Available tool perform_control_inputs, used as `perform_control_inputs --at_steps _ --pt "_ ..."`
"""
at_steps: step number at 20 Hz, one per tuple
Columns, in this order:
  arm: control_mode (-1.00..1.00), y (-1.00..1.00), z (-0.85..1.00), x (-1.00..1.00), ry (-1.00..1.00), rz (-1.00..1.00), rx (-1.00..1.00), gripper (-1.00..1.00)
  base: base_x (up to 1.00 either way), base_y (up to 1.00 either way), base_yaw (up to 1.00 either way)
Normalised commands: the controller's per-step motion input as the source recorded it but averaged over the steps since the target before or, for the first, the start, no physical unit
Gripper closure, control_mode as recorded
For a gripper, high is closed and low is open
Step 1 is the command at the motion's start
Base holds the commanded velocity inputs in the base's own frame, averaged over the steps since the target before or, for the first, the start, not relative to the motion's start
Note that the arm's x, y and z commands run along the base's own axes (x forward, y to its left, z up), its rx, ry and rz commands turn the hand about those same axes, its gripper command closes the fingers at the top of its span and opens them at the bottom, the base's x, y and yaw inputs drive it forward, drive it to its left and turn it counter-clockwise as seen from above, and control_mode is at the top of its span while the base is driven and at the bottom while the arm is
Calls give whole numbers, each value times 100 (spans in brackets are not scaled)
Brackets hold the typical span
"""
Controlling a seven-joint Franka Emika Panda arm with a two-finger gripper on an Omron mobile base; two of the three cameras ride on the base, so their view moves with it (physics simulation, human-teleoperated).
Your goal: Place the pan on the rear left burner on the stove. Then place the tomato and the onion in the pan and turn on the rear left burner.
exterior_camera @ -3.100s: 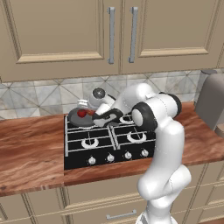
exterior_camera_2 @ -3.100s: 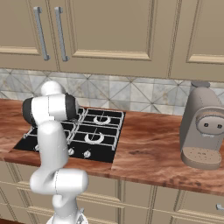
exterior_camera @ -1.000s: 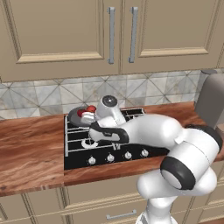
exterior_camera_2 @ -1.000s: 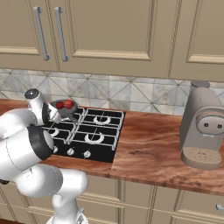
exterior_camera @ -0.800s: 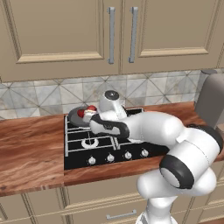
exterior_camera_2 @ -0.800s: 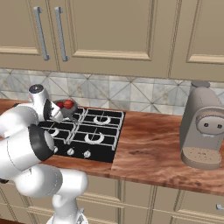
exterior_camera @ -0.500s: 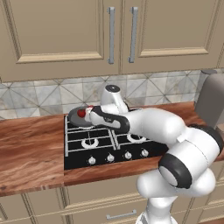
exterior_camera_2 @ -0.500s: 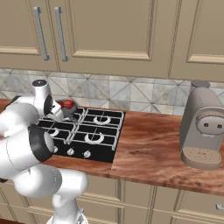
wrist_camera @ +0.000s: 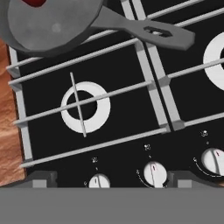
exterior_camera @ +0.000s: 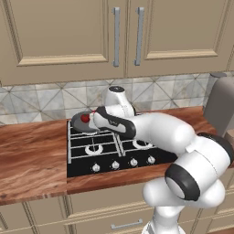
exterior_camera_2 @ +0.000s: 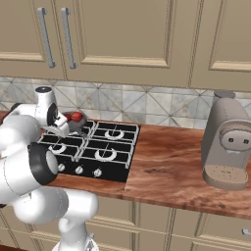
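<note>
A robot arm is working over the stove (exterior_camera: 114, 153) in a simulated kitchen, its claw (wrist_camera: 109, 183) standing wide apart and holding nothing. The pan (wrist_camera: 52, 24) is sitting on the rear left burner (exterior_camera: 84, 130), handle pointing toward the middle of the stove, with the red tomato (exterior_camera_2: 76, 116) lying inside; the onion cannot be made out. The hand camera is looking down on the front left burner (wrist_camera: 85, 107) and the row of knobs (wrist_camera: 153, 173) along the stove's front edge, so the knob-turning step appears to be at hand: the claw needs lining up on the rear left burner's knob, then closing and twisting. The stove is sitting in a reddish wooden counter (exterior_camera: 32, 151) beneath beige cabinets (exterior_camera: 64, 36) and a tiled backsplash (exterior_camera_2: 147, 105), a coffee machine (exterior_camera_2: 226, 147) standing to the right
</note>
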Motion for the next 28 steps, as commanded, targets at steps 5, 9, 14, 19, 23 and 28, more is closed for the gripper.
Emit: perform_control_inputs --at_steps 5,9,14,19,23,28 --pt "-100 -3 -4 -1 0 0 0 -100 0 0 0" --pt "-100 -13 -16 0 0 0 0 -100 0 0 0" --pt "-100 -3 -1 -1 -4 2 0 -100 0 0 0" --pt "-100 0 0 -10 -7 8 0 -100 0 0 0" --pt "-100 0 0 -20 -6 10 0 -100 0 0 0" --pt "-100 -4 0 -30 -2 4 0 -100 0 0 0"
